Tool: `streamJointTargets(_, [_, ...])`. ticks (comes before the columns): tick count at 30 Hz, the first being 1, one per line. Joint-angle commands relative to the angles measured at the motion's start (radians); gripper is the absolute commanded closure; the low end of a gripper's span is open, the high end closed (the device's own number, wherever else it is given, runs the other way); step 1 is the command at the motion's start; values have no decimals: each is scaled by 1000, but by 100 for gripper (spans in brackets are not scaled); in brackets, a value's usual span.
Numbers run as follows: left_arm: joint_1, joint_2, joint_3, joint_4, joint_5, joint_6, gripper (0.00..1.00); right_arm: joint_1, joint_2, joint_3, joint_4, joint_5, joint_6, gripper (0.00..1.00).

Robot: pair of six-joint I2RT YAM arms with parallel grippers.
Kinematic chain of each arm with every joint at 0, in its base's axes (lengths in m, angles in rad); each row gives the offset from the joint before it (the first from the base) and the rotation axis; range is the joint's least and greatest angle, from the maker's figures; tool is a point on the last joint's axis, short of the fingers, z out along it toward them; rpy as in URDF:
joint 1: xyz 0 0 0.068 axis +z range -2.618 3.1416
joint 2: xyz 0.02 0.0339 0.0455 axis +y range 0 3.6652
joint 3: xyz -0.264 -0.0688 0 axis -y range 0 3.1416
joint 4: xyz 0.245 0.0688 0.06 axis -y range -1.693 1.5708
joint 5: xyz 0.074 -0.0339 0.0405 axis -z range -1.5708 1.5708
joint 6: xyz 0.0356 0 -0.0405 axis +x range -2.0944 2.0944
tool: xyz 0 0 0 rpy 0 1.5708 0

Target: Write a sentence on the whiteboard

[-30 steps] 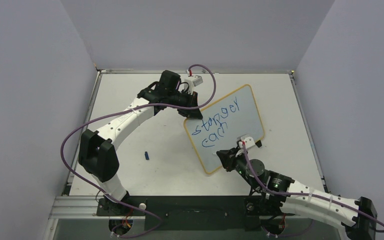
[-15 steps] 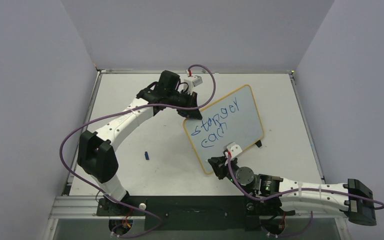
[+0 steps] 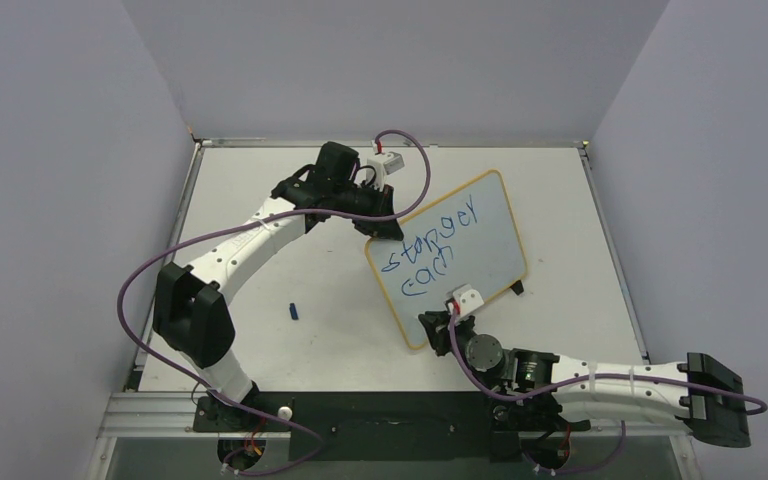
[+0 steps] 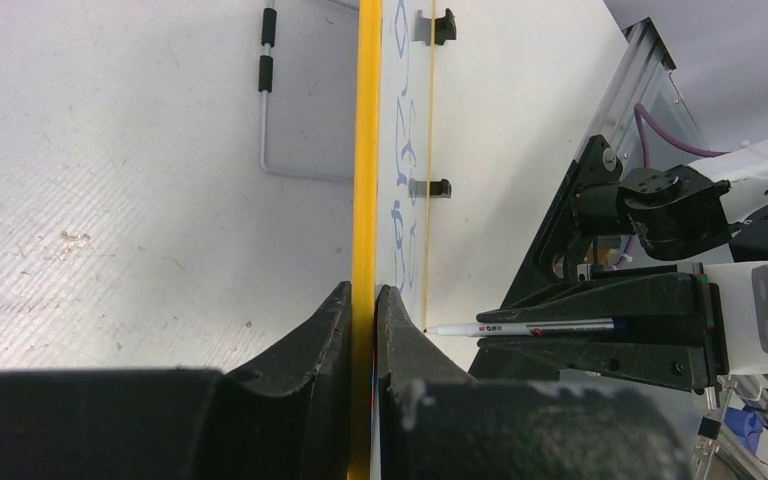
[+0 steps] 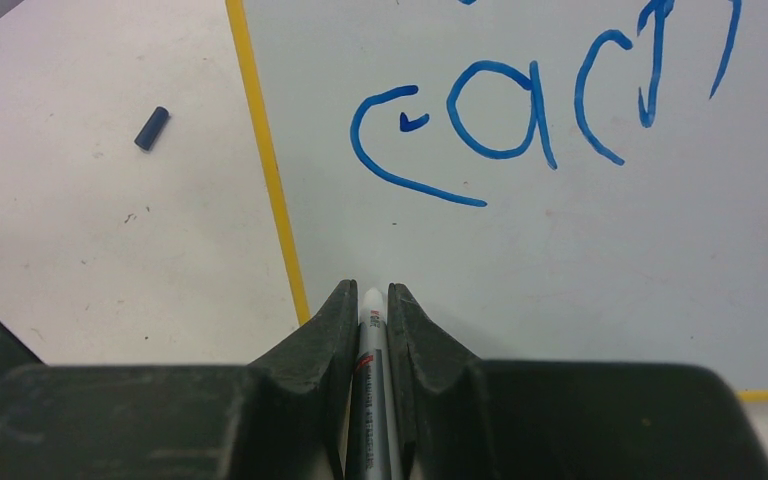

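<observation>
I count two of the three lines of the sentence (image 3: 438,237) done: "stanger" on top and "can" under it, in blue. The bottom strip of the whiteboard (image 3: 495,250) is bare, so I judge the last word is still to write.

The whiteboard stands tilted on the counter (image 3: 290,250), a little toward 3 o'clock of its middle. My left hand (image 3: 385,215) is clamped on the yellow frame at the board's 10 o'clock corner, steadying it. My right hand (image 3: 438,325) is closed on the marker (image 5: 372,380) at the board's 7 o'clock corner, tip aimed at the blank area below "can". From the left wrist view the tip looks at the surface or just off it; I cannot tell which. The blue cap (image 3: 294,311) lies apart on the counter, toward 8 o'clock of the board.

Against a second ago, the right hand has slid along the bottom edge toward that 7 o'clock corner and its arm has dropped flatter. The board, the left hand and the writing have not changed.
</observation>
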Motion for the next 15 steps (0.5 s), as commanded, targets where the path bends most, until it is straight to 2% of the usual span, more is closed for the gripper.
streamJointTargets(1, [17, -46, -7, 24, -94, 58, 100, 9, 13, 5, 41, 56, 10, 100])
streamJointTargets(15, [17, -64, -21, 28, -95, 57, 100, 9, 37, 14, 44, 64, 19, 100])
